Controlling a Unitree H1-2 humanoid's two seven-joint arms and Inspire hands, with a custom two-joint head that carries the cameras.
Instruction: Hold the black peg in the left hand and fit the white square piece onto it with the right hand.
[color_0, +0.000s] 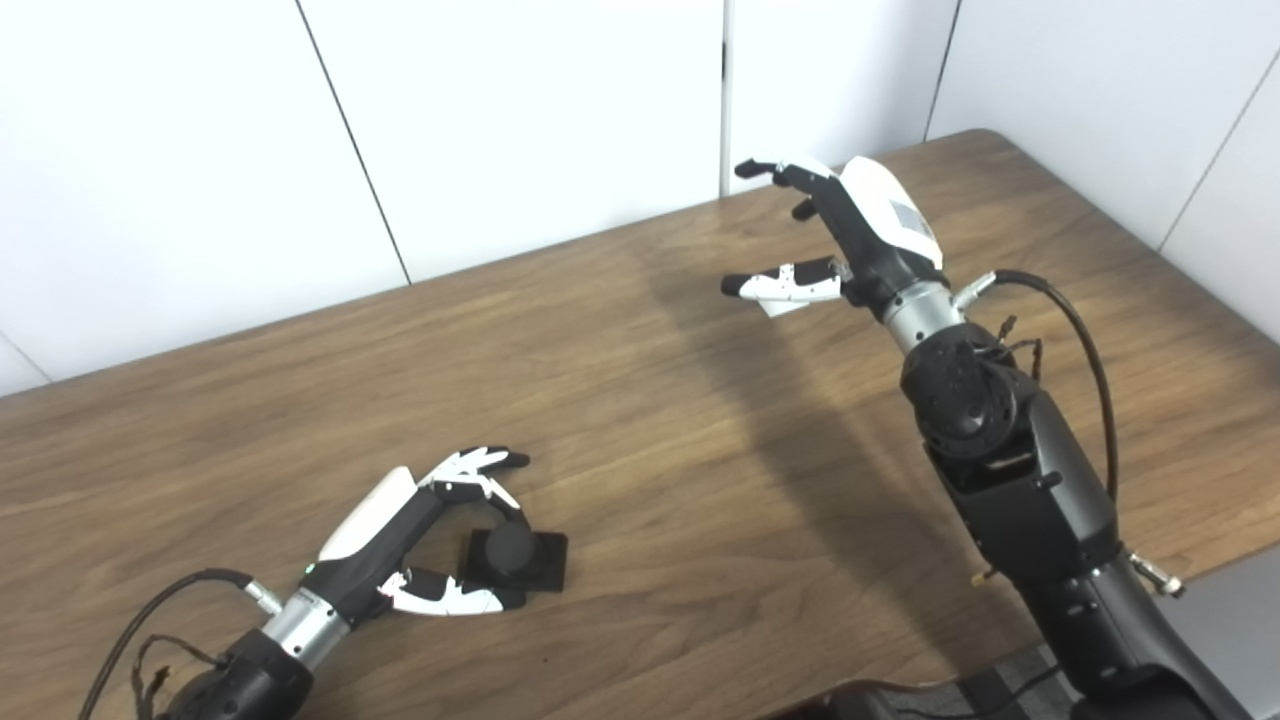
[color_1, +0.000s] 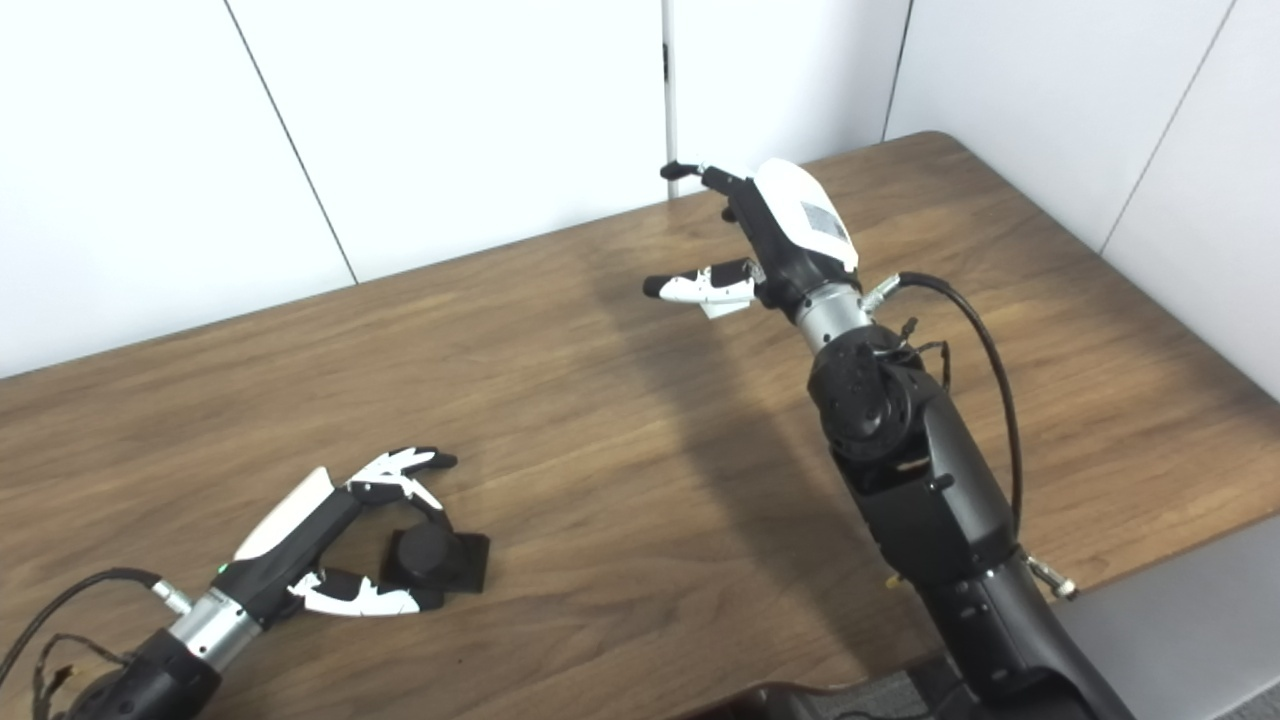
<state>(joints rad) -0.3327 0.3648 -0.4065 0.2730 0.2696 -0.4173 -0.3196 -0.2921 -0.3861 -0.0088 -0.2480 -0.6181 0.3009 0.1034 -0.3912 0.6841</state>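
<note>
You are looking down at a wooden table (color_0: 640, 420) with a brown, streaked grain and a rounded far-right corner. Behind it stands a white wall (color_0: 500, 120) of flat panels split by thin dark seams. At the near right a grey strip (color_0: 1220, 610) shows past the table's edge.

The peg (color_0: 512, 553) sits on the table at the near left — a matte black piece with a flat square base and a short round stub rising from its middle. Your left hand (color_0: 425, 540) lies low around it: the fingers (color_0: 480, 465) arch over its far side, the thumb (color_0: 450, 597) lies along its near side, and a curled black fingertip reaches the stub. The fingers are part-closed about the peg, but you cannot tell whether they grip it; its base rests flat on the wood.

Your right hand (color_0: 860, 230) is raised over the far middle of the table, well apart from the peg. Its fingers are spread, the thumb (color_0: 785, 284) juts out to the left, and it holds nothing. Both hands have glossy white shells over black links, with a bright metal cuff at each wrist and black cables looping off the forearms. The right arm throws a broad soft shadow across the wood.

The white square piece shows in both views, on the table and partly hidden by the right thumb.
</note>
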